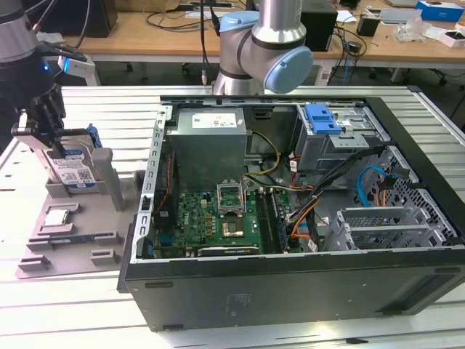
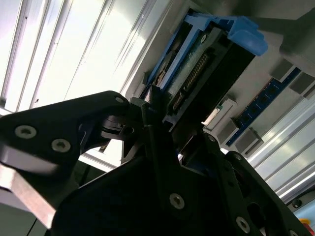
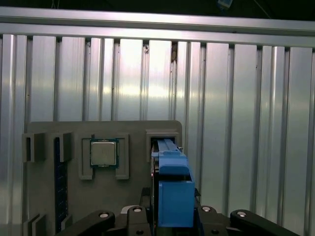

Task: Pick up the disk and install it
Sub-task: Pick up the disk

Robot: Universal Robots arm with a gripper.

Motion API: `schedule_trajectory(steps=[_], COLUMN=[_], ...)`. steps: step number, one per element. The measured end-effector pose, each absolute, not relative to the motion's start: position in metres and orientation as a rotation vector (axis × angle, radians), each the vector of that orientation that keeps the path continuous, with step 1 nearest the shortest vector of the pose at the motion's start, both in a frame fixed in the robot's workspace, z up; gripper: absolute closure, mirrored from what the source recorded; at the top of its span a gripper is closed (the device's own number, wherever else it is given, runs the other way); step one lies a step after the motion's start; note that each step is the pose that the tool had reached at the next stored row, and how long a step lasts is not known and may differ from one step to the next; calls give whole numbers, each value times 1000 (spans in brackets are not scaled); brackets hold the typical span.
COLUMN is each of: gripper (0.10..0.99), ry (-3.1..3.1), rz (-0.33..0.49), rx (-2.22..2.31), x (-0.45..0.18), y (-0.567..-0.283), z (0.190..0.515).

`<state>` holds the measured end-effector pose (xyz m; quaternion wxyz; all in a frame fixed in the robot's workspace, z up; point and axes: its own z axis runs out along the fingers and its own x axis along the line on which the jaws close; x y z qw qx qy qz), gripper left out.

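In the exterior view the pincer (image 1: 47,138) covers the top edge of the disk (image 1: 75,171), and the slot of the holder (image 1: 109,182) hides its lower edge. The label's print is too small to tell. The arm (image 1: 280,36) runs off the top edge, and its base sits behind the case (image 1: 290,291). In the second wrist view the pincer's dark body blocks the disk's near end. In the first wrist view the disk is edge-on, cut by the bottom edge, its faces hidden.

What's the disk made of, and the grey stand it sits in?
Probably metal for the disk: its body looks silvery, with a papery label on it. Its blue frame looks like matte plastic. The grey stand is a dull, even grey, so it's probably plastic too.
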<state>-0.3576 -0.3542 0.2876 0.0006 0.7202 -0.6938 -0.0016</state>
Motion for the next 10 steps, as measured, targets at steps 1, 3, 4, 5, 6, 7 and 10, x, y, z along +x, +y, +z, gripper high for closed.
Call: schedule_trajectory(steps=[1, 3, 4, 5, 6, 7, 10], gripper=[722, 722, 722, 722, 722, 722, 722], ry=[-2179, -2179, -2179, -2179, -2179, -2179, -2179], rz=[-5, -5, -5, -5, -5, -5, -5], rx=[2262, 2262, 2262, 2262, 2262, 2262, 2262], x=[-358, -358, -358, -358, -358, -358, -358], y=[-354, -354, -354, -354, -354, -354, -352], z=[288, 288, 287, 288, 288, 290, 299])
